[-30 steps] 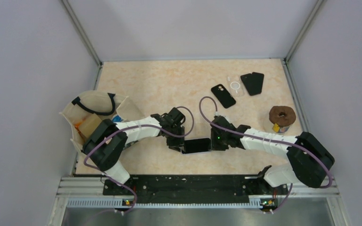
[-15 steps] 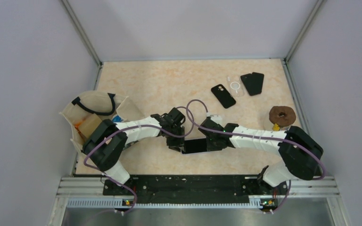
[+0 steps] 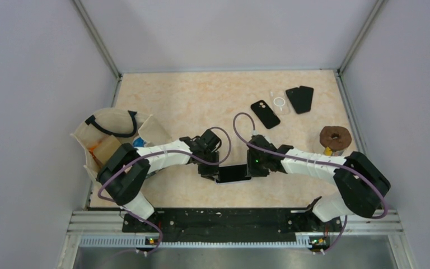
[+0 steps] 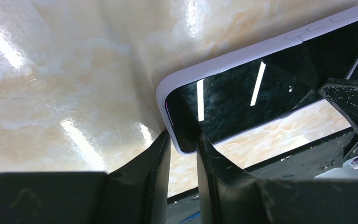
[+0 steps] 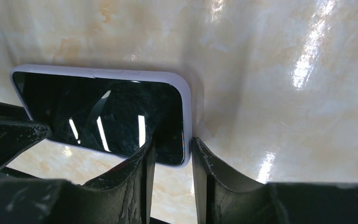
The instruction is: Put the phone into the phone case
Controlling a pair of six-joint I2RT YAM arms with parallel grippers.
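The phone (image 3: 234, 173), dark screen up, lies inside a pale phone case (image 4: 223, 63) on the table's near middle. My left gripper (image 3: 213, 174) is shut on its left end. In the left wrist view the left gripper (image 4: 181, 142) has one finger on the screen (image 4: 261, 93) and the other outside the case's corner. My right gripper (image 3: 253, 171) is at the right end. In the right wrist view the right gripper (image 5: 171, 149) is part open around that end, one finger over the phone's glass (image 5: 98, 116), one against the case's rim (image 5: 188, 121).
At the back right lie a black phone-shaped thing (image 3: 265, 114), a clear case (image 3: 280, 103) and another black case (image 3: 300, 99). A brown ring on a can (image 3: 335, 140) stands at the right edge. A cloth bag (image 3: 112, 137) fills the left side.
The right gripper reached left over the phone, then drew back to its right end. The left gripper and the phone have stayed in place.
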